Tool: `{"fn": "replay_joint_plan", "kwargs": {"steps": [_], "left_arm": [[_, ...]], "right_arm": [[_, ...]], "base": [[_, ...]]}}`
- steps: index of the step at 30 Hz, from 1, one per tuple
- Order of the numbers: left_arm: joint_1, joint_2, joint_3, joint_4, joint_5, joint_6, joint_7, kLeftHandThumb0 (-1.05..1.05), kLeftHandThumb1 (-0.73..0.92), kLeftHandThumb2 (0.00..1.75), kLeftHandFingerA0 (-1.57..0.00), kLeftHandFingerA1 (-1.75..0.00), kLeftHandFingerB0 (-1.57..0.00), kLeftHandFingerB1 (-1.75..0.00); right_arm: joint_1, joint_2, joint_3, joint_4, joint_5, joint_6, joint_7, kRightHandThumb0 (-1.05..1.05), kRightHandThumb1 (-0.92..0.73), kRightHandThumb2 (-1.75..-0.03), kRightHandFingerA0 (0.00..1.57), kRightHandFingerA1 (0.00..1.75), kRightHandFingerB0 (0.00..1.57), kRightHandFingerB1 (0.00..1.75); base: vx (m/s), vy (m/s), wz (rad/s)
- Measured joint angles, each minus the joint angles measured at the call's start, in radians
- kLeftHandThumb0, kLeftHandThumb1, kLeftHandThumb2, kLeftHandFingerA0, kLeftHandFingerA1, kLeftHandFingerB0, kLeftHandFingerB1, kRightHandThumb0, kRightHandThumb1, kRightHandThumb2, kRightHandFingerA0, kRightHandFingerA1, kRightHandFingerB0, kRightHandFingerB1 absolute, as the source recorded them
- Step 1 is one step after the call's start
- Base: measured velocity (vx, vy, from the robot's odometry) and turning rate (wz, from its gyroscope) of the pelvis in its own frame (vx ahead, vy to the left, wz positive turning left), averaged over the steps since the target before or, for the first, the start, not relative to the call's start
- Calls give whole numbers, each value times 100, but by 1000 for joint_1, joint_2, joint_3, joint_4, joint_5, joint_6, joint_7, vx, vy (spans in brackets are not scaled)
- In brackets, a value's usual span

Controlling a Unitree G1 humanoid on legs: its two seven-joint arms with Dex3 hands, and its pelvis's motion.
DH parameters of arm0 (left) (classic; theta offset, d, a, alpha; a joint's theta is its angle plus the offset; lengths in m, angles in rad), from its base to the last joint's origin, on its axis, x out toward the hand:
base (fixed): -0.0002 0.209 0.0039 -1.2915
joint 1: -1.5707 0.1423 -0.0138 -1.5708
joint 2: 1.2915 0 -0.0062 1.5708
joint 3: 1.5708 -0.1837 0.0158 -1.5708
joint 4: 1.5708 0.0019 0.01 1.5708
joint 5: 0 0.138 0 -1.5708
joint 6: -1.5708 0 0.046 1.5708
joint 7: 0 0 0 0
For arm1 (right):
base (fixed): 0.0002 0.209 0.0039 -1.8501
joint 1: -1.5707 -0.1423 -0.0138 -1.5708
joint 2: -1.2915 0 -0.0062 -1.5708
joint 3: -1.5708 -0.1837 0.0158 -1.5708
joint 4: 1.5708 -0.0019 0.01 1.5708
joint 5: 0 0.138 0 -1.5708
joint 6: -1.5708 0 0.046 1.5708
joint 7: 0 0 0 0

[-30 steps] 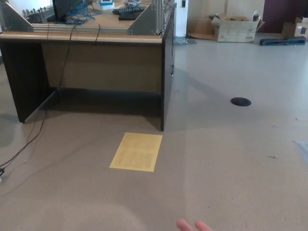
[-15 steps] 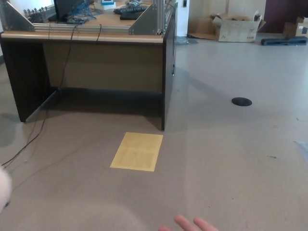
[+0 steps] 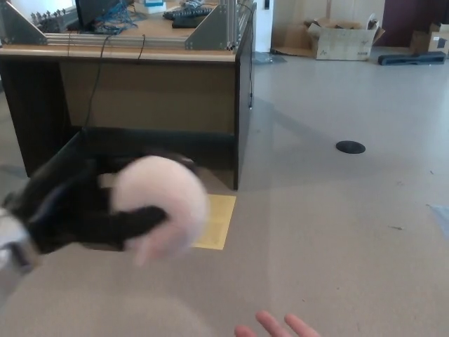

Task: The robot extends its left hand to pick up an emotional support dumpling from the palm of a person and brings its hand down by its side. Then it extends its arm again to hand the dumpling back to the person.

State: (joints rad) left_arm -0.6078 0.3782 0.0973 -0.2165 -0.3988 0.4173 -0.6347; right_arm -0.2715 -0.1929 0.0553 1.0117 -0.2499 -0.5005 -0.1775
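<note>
Head view, looking down at a grey floor (image 3: 337,232). The robot's left hand (image 3: 105,210) is reaching in from the picture's left, blurred by motion. Its black fingers (image 3: 144,219) are wrapping around a round, pale pink plush, the emotional support dumpling (image 3: 163,203), one dark finger lying across its lower front. The hand is grasping the dumpling in mid-air, above the floor. The right hand is not showing anywhere in this view.

At the bottom edge, right of centre, a person's fingertips (image 3: 277,327) are poking into the picture, pointing upward; the rest of the hand is cut off below the frame. The dumpling is sitting up and to the left of those fingertips, apart from them and not touching.

Behind the dumpling, a yellow sheet of paper (image 3: 217,221) is lying flat on the floor, partly hidden by the plush. Farther back a dark table (image 3: 140,84) is standing with cables and equipment on top. A small black disc (image 3: 350,147) is resting on the floor to the right, and cardboard boxes (image 3: 344,38) are sitting against the far wall.

Judging by the held dumpling and the waiting fingertips, the handing-back step appears to be in hand. The next move would call for carrying the dumpling right and down over the person's palm, then loosening the fingers.
</note>
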Motion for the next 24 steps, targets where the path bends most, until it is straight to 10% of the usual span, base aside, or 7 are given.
{"fn": "replay_joint_plan", "kwargs": {"steps": [8,9,24], "left_arm": [[-57,-67,-308,-123,126,-50,10,-14,66,66,-81,-151,-90,-101],[-62,-73,-335,-130,140,-55,12,-21,61,70,-90,-149,-91,-106],[-89,-143,-671,-122,385,-184,65,-15,71,71,-82,-157,-89,-103]], "right_arm": [[-1,0,0,-2,0,0,2,-48,-71,-61,94,66,71,51],[-1,-1,0,-2,0,0,2,-44,-72,-62,76,54,60,42],[-32,-74,151,-40,-123,-4,-54,-52,-69,-61,60,43,58,40]], "base": [[0,0,0],[0,0,0],[0,0,0]]}}
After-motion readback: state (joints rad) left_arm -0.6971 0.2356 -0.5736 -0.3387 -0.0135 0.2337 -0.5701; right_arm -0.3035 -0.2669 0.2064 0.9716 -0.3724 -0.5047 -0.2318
